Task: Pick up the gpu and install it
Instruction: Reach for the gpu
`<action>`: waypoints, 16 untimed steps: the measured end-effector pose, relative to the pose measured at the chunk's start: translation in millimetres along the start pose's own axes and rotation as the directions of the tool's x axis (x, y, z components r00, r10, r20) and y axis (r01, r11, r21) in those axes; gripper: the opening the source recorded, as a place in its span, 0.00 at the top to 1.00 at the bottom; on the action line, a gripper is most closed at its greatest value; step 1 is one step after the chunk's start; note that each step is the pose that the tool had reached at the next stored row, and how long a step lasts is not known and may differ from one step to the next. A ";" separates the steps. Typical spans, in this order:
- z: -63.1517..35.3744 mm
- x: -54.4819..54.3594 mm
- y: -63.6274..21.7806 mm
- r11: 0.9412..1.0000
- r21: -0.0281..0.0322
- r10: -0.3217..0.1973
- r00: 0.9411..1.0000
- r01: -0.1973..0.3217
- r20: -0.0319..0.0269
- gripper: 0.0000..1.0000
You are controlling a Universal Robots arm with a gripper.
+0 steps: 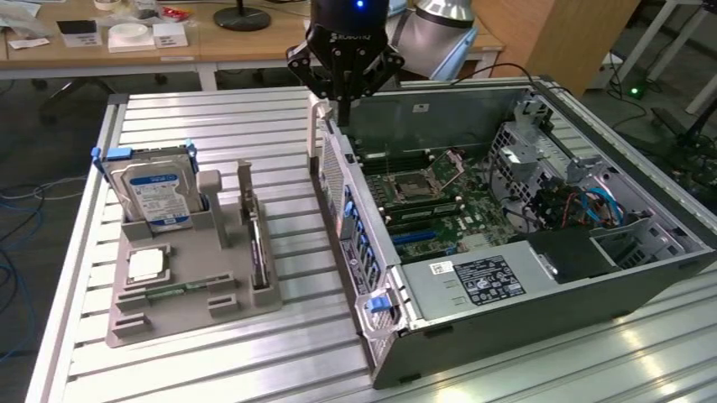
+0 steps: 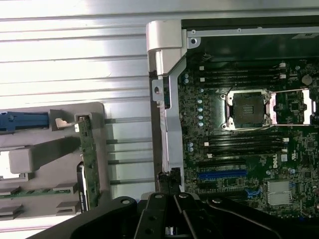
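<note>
On the exterior view's left, one grey tray point(image 1: 168, 323) sits on the slatted metal table point(image 1: 224, 117) and carries four parts. These are one blue-labelled hard drive point(image 1: 157, 195) standing upright at the far end, one square processor chip point(image 1: 146, 265) lying flat, what looks like one small memory stick point(image 1: 177, 293) beside it, and the gpu point(image 1: 259, 243). The gpu stands on edge in the slot along the tray's side nearest the computer, a dark slab with a green board edge in the wrist view. Next comes the claw point(image 1: 341, 105), its fingers pressed together on nothing, hanging over the rear wall of the case, well apart from the gpu. On the right lies one opened computer case point(image 1: 538, 311), holding one motherboard point(image 1: 448, 210) with one bare processor socket point(image 1: 417, 186) and one labelled power supply point(image 1: 482, 281).
</note>
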State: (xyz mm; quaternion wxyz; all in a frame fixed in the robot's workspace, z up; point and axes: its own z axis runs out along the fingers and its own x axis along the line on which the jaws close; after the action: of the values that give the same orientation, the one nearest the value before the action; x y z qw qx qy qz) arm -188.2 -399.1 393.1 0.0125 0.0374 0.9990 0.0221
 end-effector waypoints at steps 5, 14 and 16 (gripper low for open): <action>-0.2 5.9 -0.5 1.000 0.000 0.000 1.000 0.000 0.000 0.89; -0.4 16.1 -1.4 1.000 0.000 0.000 1.000 0.000 -0.001 0.89; -0.5 18.4 -1.7 1.000 0.000 0.000 1.000 0.000 -0.001 0.89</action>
State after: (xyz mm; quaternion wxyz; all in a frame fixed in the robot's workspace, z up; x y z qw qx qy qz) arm -206.7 -399.4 393.1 0.0121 0.0374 0.9990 0.0222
